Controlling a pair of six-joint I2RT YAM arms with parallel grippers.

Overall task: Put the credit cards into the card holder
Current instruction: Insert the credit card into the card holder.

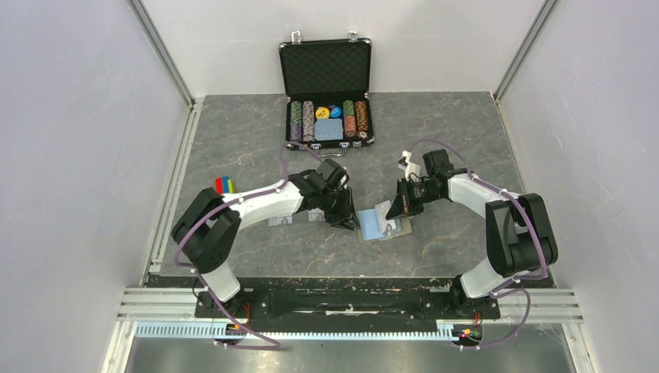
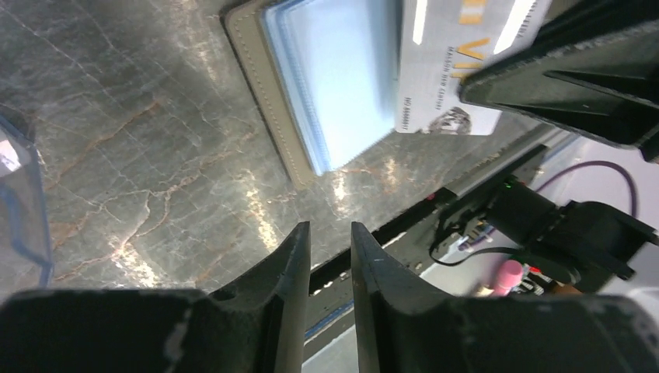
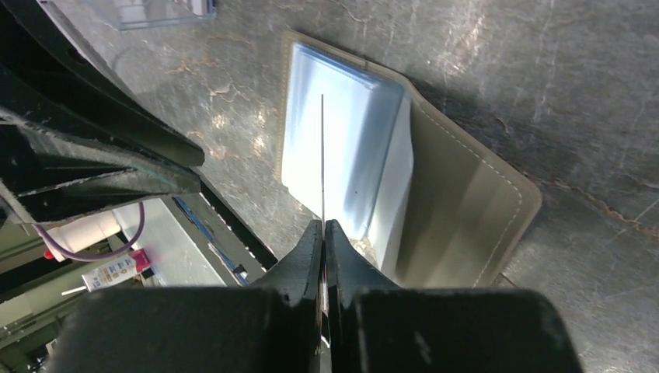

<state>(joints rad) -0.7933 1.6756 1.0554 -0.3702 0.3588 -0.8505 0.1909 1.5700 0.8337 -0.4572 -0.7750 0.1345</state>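
The taupe card holder (image 1: 398, 228) lies open on the table, its light blue lining (image 1: 370, 224) facing up. It also shows in the left wrist view (image 2: 260, 93) and the right wrist view (image 3: 466, 210). My right gripper (image 1: 393, 210) is shut on a whitish credit card (image 2: 455, 74) with gold lettering and holds it on edge over the blue lining, where it shows as a thin line (image 3: 322, 155). My left gripper (image 1: 343, 218) hovers just left of the holder, its jaws (image 2: 330, 237) a narrow gap apart and empty. I cannot make out a second card.
An open black poker-chip case (image 1: 326, 93) stands at the back centre. Small coloured pieces (image 1: 224, 185) lie at the left. A pale flat item (image 1: 289, 221) lies under the left arm, and a clear sleeve (image 2: 19, 202) is beside the left gripper. The table's front edge is close.
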